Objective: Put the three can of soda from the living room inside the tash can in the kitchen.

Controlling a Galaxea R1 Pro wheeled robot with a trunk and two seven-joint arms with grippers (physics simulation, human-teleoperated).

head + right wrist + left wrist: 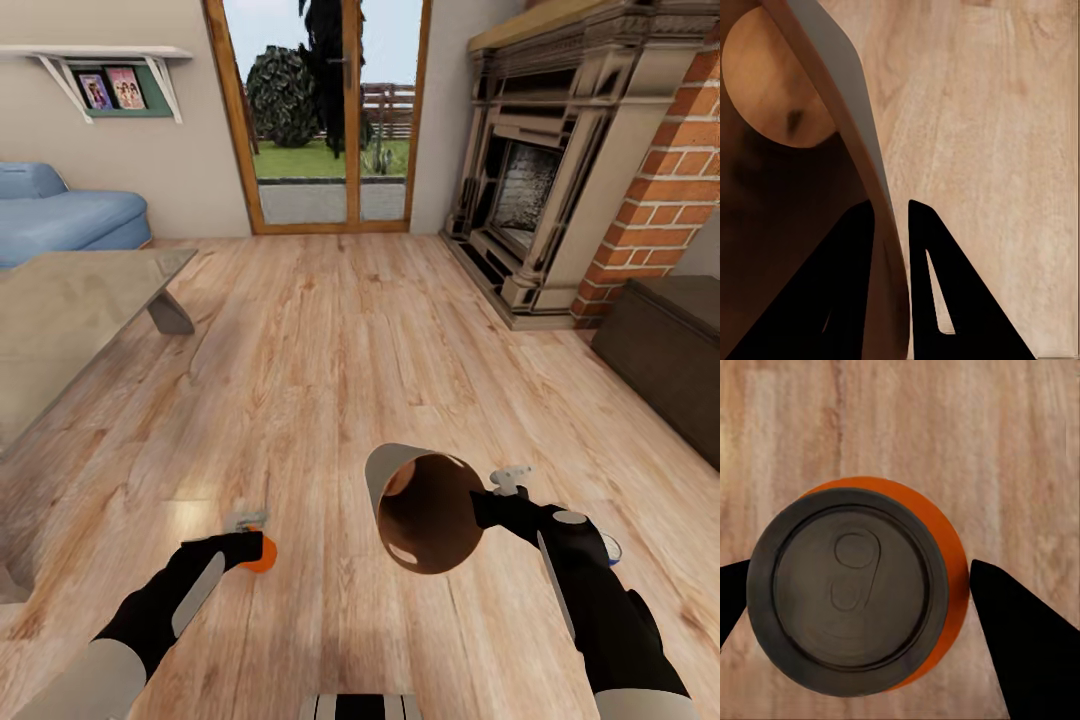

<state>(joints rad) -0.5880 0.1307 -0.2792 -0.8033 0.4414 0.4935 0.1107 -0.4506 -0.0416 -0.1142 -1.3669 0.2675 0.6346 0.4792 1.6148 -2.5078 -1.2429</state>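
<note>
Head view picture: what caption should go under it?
Left gripper holds an orange soda can; right gripper holds the trash can.

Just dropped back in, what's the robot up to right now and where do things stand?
It is in the living room with both arms busy. The left claw holds an orange soda can, one finger on each side, above the wood floor. The right claw is pinching the wall of the trash can, one finger inside and one outside, holding it off the floor and tipped, with its opening facing the camera. The can has not gone into the bin yet. A blue can is partly visible on the floor by the right arm.
</note>
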